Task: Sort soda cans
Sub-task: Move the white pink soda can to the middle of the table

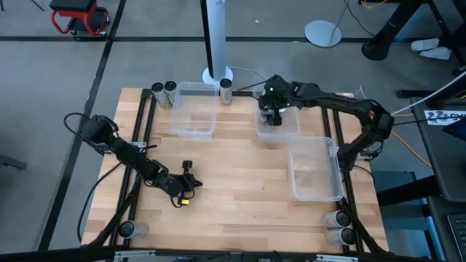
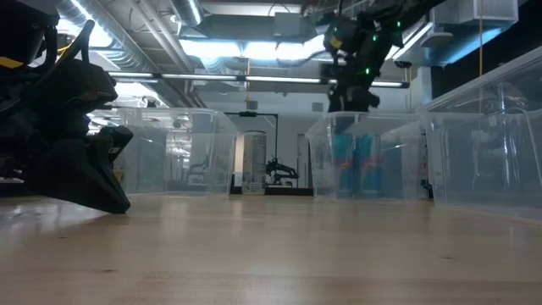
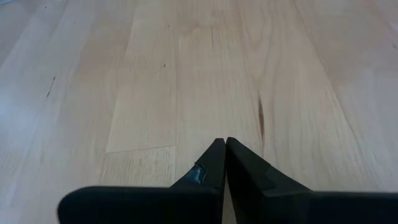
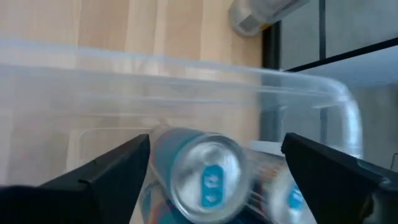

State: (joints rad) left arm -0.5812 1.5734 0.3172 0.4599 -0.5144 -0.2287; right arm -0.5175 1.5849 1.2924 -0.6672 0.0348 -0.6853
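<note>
My right gripper hangs open over the middle clear bin, fingers pointing down. Three cans stand upright in that bin. One of them, with a silver top and blue tab, sits below and between my spread fingers, untouched; the others are beside it. My left gripper is shut and empty, low over the bare wood at the near left.
Another clear bin stands at the far left and a third at the right. Loose cans stand at the far left corner, between the far bins, at the near left and near right corners.
</note>
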